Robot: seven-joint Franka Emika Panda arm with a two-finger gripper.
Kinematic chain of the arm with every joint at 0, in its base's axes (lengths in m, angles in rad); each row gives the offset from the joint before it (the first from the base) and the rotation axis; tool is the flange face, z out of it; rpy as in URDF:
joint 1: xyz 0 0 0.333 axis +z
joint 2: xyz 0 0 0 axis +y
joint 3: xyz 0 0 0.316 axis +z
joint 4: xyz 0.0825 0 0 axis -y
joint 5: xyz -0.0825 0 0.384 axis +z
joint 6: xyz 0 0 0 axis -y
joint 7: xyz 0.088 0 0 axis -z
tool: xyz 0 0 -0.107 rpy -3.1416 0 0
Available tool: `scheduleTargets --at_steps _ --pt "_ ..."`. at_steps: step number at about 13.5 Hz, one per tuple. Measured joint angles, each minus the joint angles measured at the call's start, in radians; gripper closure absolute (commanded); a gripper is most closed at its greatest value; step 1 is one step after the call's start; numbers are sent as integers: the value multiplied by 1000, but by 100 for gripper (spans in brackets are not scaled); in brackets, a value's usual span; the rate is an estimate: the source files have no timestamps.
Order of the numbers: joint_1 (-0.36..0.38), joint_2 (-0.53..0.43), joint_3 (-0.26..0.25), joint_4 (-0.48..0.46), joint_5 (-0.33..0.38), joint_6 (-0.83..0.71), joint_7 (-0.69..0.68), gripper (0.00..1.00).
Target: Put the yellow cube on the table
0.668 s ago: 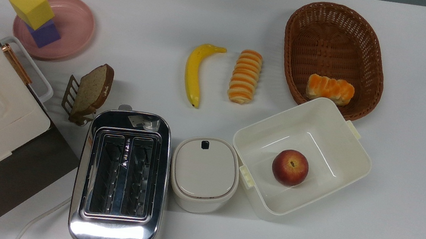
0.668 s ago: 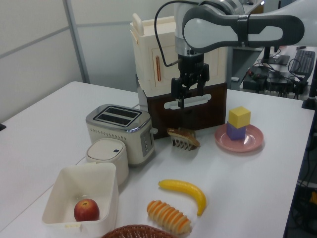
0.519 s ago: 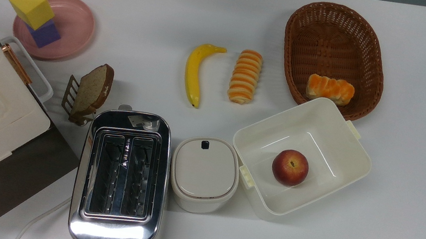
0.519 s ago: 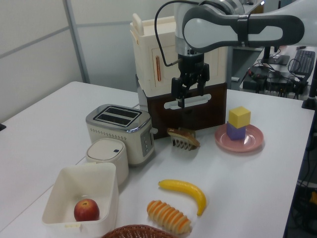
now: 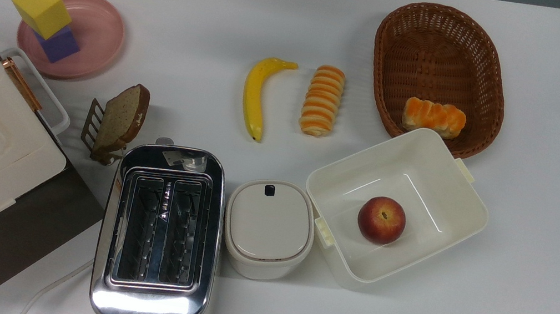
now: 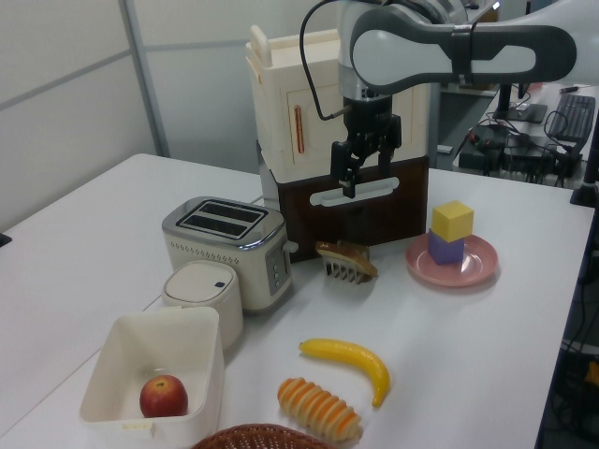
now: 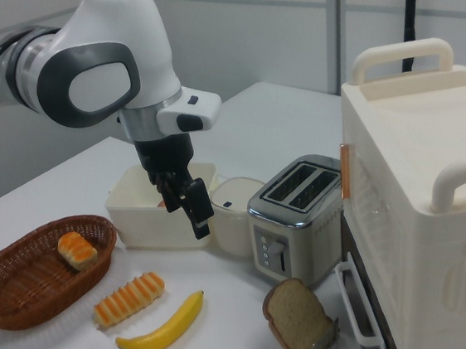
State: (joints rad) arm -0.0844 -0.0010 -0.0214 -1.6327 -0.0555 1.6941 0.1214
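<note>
While the yellow cube (image 5: 41,8) sits on top of the purple cube (image 5: 59,45), both rest on the pink plate (image 5: 97,32) near the top view's left edge. The yellow cube stands flat, turned a little, so one corner points toward the top view's lower right. It has no long side. The gripper (image 6: 360,173) hangs high above the white table (image 5: 301,25) with its fingers spread apart, holding nothing, well apart from the cubes. A banana (image 5: 256,94) lies near the middle of the table, beside a striped bread roll (image 5: 322,100).
</note>
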Motion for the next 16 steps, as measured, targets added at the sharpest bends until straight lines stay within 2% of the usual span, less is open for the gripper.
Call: scheduleTargets --at_steps 5,8,12,16 --pt "0 0 -1 0 0 0 0 0" --pt "1 -6 -37 0 0 -13 0 0" --pt "4 -25 -152 1 0 -19 -4 0" --pt "57 -21 -343 -12 0 -20 -26 0"
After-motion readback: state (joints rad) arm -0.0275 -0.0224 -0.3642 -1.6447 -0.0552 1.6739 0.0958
